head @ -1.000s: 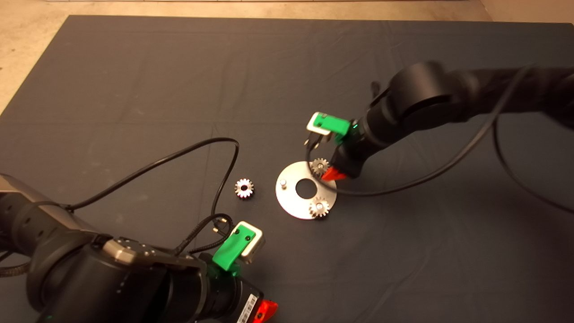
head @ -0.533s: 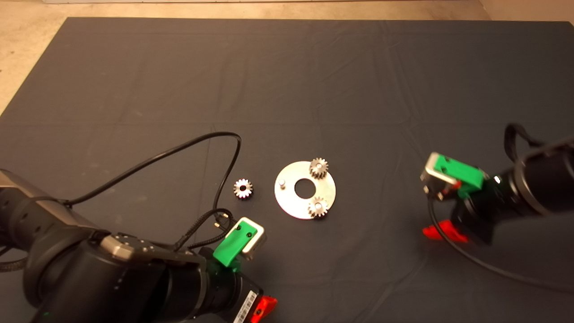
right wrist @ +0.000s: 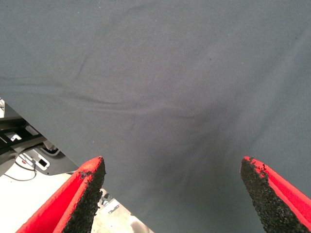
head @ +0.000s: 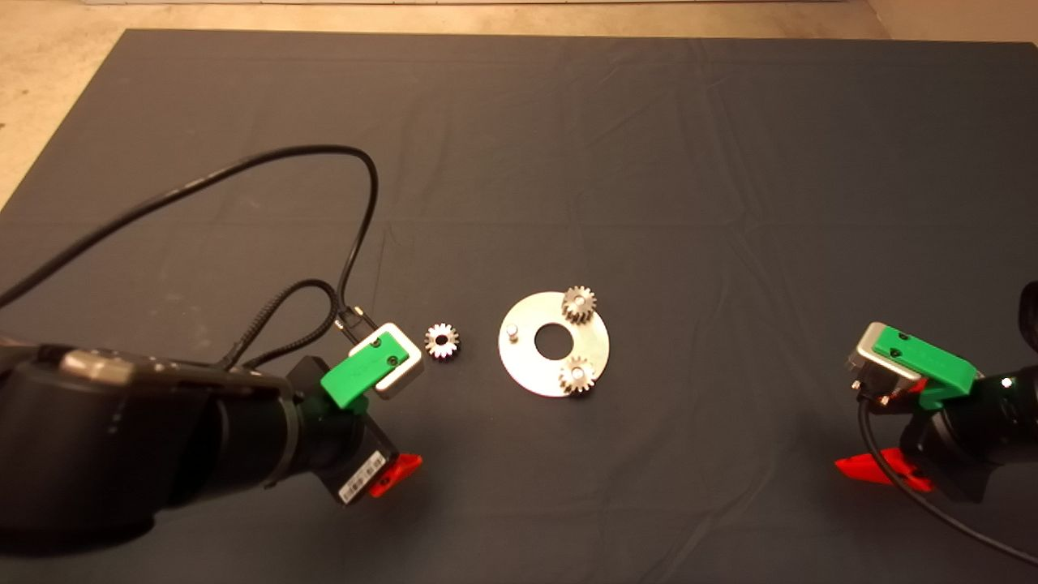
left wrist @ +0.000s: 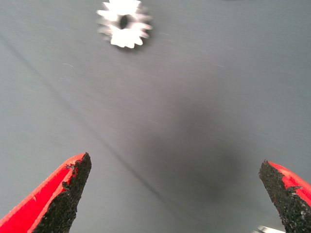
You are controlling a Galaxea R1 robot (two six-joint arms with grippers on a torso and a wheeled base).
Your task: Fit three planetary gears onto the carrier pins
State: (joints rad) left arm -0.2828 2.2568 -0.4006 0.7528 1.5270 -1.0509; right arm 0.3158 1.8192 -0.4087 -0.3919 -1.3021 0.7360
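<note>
Reaching with my left gripper (head: 397,474) toward the loose third gear (head: 442,341), I hold its fingers (left wrist: 65,194) spread wide and empty. The gear lies flat on the counter (head: 519,146), left of the carrier disc (head: 531,369). Two gears sit on their pins; one pin (head: 512,330) is bare. Next I must straddle the gear and pinch it. My right gripper (head: 880,473) waits at lower right, fingers spread.

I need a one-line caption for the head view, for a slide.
Two planetary gears sit on carrier pins of the disc; the third gear lies on the mat beside the open left hand.
</note>
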